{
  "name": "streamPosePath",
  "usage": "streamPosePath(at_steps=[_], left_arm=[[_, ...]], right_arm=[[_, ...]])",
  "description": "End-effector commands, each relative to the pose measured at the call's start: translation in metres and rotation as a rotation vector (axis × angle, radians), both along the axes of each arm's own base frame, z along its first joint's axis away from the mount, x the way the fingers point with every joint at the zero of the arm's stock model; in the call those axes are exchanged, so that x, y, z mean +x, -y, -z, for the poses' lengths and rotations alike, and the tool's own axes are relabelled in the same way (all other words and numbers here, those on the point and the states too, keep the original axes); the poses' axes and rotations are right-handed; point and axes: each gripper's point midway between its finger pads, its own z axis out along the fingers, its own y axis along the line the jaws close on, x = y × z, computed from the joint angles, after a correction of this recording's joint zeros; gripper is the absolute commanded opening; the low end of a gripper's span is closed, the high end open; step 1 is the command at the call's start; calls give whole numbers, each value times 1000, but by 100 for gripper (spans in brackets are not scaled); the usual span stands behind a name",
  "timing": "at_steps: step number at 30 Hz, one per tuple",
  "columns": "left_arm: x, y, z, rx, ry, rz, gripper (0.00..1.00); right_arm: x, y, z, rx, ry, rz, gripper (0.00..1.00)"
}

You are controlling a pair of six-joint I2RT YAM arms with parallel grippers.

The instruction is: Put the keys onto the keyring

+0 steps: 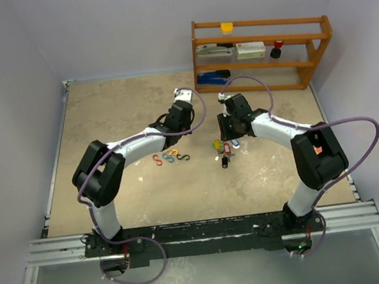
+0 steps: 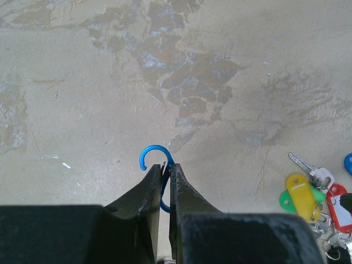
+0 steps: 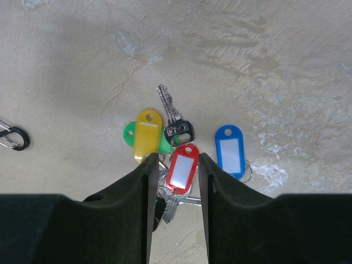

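The left arm (image 1: pixel 139 146) bends in from the left. Its left hand (image 2: pixel 165 179) is pinched tight on a blue clip (image 2: pixel 153 152). The top hook of the clip and part of its lower curve show, and the middle is between the fingers. Near that hand, seen from above, more small clips (image 1: pixel 169 157) lie on the tan worktop (image 1: pixel 104 117), too tiny to make out well. Next come the keys (image 3: pixel 177 132), in a loose heap near the middle of the worktop. Their yellow tag (image 3: pixel 147 135) covers most of a green tag (image 3: pixel 129 133), and a blue tag (image 3: pixel 229 149) lies just beside the heap. The right hand (image 3: pixel 175 159) points down over the heap, about a third open, with the red tag (image 3: pixel 181 171) between its fingers. A gap shows on one side. At the far right stands a wooden shelf (image 1: pixel 285 21) holding a yellow thing (image 1: pixel 227 26), a box (image 1: pixel 250 50) and other bits that are hard to tell.
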Motion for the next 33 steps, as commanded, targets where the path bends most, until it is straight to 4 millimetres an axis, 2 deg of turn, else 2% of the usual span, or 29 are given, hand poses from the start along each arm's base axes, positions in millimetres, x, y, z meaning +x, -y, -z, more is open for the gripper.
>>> streamPosePath(at_steps=[1,12,33], left_arm=[[3,1,-21,-48,51,-14,0],[0,0,-14,-52,42,-16,0],[1,-1,-9,-34,36,-15,0]], right_arm=[[6,-11,-10,32,8,-33,37],[3,-16,4,31,-32,-48,35],[3,-21,14,28,-67,-60,20]])
